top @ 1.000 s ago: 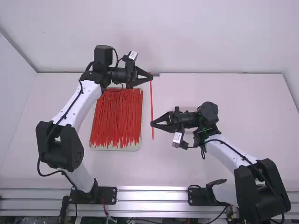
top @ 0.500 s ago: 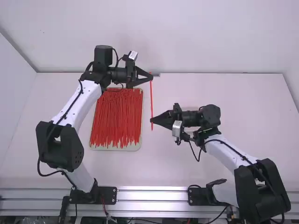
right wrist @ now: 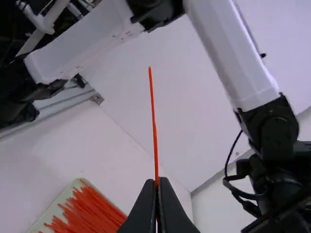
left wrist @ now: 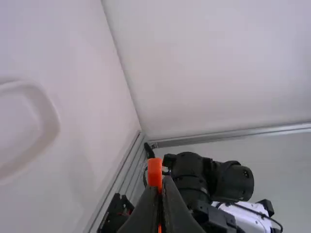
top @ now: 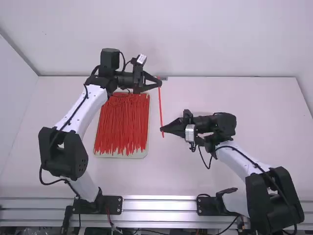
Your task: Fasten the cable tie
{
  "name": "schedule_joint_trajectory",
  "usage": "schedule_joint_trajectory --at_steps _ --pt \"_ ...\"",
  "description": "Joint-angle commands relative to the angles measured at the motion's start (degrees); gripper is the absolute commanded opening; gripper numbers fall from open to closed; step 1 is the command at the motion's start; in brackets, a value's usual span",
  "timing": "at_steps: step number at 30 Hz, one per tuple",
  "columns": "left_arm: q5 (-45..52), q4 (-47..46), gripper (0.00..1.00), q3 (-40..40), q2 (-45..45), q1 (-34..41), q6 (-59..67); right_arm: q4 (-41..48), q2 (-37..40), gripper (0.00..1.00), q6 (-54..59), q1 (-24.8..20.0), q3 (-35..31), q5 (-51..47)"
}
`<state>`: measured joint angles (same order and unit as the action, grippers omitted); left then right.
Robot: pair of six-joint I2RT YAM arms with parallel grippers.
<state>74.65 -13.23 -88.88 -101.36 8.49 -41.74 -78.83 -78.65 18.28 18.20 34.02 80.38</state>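
Observation:
One red cable tie (top: 161,110) hangs between my two grippers, above the table. Its head (left wrist: 154,172) sits in my left gripper (top: 156,83), which is shut on it near the back wall. The strap runs down toward the front. Its lower end is pinched in my right gripper (top: 164,129), which is shut on it. In the right wrist view the strap (right wrist: 153,126) rises straight out of the closed gripper (right wrist: 156,187). In the left wrist view, my left gripper (left wrist: 160,194) clamps just below the orange head.
A flat tray (top: 122,155) with a pile of several red cable ties (top: 122,122) lies left of the held tie, under the left arm. The pile (right wrist: 80,213) also shows left of the right gripper. Bare white table stretches to the right.
The right gripper, already shut on the strap's lower end a second ago, has shifted slightly right. The left gripper moved a little with the head.

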Motion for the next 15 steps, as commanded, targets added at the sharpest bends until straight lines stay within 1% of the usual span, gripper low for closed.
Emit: schedule_joint_trajectory --at_steps 1,4,5,6,8,10,11,12,15 --pt "-0.13 0.15 0.02 0.13 0.44 -0.22 1.6 -3.13 -0.02 0.0 -11.69 1.18 1.68 -5.25" --pt "-0.13 0.2 0.02 0.13 0.42 -0.24 1.77 -6.58 -0.02 0.0 -19.89 2.25 1.7 -12.11" --pt "-0.13 0.24 0.02 0.13 0.44 -0.24 1.81 -7.63 0.0 0.0 -24.2 2.91 1.7 -15.82" --pt "-0.04 0.39 0.02 0.13 0.42 -0.22 3.41 -8.0 0.0 0.0 -27.67 3.21 1.7 -19.12" --pt "1.53 1.73 0.02 0.13 0.44 -0.24 6.82 -7.78 0.0 0.0 -31.28 3.3 1.7 -22.62" --pt "4.7 5.01 0.02 0.13 0.44 -0.22 13.97 -7.72 0.0 0.0 -39.8 3.1 1.7 -27.69" --pt "4.7 5.01 0.02 0.13 0.44 -0.22 13.97 -7.72 0.0 0.0 -39.8 3.1 1.7 -27.69" --pt "6.01 6.86 0.02 0.13 0.44 -0.22 17.33 -7.39 0.0 0.0 -44.04 2.97 1.9 -29.09" --pt "6.97 10.99 0.02 0.13 0.44 -0.28 20.24 0.02 0.0 0.0 -54.6 1.07 5.4 -28.17"
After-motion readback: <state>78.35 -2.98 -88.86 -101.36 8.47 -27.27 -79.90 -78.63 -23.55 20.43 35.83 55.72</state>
